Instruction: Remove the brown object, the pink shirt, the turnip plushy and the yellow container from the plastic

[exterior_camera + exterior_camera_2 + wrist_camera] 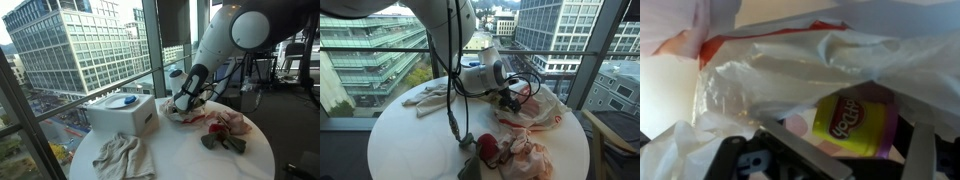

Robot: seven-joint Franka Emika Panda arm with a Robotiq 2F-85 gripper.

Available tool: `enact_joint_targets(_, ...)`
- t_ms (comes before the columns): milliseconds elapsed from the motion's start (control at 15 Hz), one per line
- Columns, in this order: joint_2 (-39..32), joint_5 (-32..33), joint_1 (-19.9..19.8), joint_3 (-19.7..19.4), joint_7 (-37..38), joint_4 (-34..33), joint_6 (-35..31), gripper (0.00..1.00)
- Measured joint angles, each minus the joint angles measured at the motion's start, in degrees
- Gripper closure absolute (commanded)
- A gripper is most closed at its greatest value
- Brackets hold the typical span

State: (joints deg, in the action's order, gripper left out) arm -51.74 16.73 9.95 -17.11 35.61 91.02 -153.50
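Spread apart, my claw hung low over the middle of the round white desk. Its nose was pushed into the plastic, and in the wrist view its two fingers stood wide with nothing clamped between them.

A white box with a blue patch on top sat toward the window-side edge of the desk. The crumpled plastic bag, clear with red print, lay open under my wrist near the desk's centre. A pale cloth lay bunched by the near edge in an exterior view, well apart from the bag.

The pink shirt lay out on the bare desk, just beside the bag and close to the edge. The turnip plushy, red with green leaves, rested against it.

The yellow container with its red logo was inside the plastic. It sat behind a fold of film, straight ahead of the gap between my fingers, and I could not tell whether either finger touched it.
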Motion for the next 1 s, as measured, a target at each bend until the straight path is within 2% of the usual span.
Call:
enact_joint_targets(67,-0.3,-0.5,0.0,0.0,0.0,-0.1,-0.1,0.27)
enact_joint_targets(133,-0.3,-1.1,0.0,0.0,-0.1,-0.2,-0.3,0.34)
enact_joint_targets(400,-0.2,-2.4,0.3,0.2,-0.5,-0.2,-2.9,0.65)
enact_joint_targets(800,1.4,-3.4,1.7,-0.1,-0.7,0.3,-3.5,0.67)
enact_joint_targets(1000,5.5,-2.9,5.0,-3.2,-0.6,3.0,-5.1,0.67)
